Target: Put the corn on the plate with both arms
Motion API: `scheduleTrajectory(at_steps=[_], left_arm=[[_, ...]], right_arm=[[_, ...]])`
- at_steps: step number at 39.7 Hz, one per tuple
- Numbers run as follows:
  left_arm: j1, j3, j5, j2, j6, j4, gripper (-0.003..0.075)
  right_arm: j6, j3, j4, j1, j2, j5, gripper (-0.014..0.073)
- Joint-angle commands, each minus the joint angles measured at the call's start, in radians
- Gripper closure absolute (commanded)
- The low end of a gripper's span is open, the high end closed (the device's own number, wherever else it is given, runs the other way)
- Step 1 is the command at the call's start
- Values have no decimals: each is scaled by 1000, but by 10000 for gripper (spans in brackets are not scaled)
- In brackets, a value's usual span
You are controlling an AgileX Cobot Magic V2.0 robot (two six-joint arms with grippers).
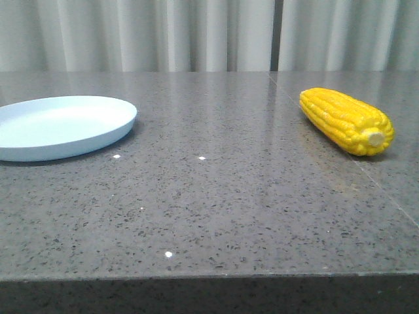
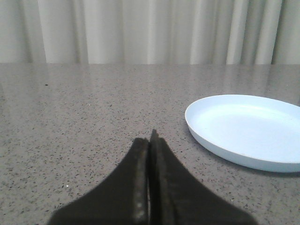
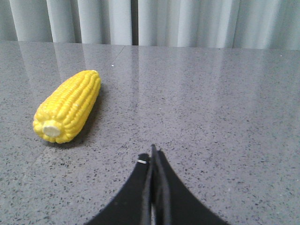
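Corn on our right, plate on our left, both grippers pressed together and empty.

We see the corn (image 1: 347, 121) lying flat, stub end toward us, long axis angled back-left, nearer the right gripper (image 3: 153, 154). The left gripper (image 2: 151, 138) sits beside the pale blue plate (image 1: 98, 134), well apart across speckled grey stone table (image 1: 216, 209), curtain (image 1: 196, 33) behind.

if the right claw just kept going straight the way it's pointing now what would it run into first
Probably nothing on the table. The right claw is shut and points across bare speckled countertop toward the curtain. The corn lies off to one side of that line, so it would likely pass it, though depth is hard to judge.
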Motion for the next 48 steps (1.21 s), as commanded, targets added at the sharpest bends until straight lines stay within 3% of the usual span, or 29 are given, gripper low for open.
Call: scheduleTrajectory(at_steps=[1,48], left_arm=[[0,6,-82,-21,0,-8,741],[0,6,-102,-21,0,1,741]], right_arm=[[-5,-5,-6,-4,-15,-75,662],[-5,-5,-7,-4,-15,-83,662]])
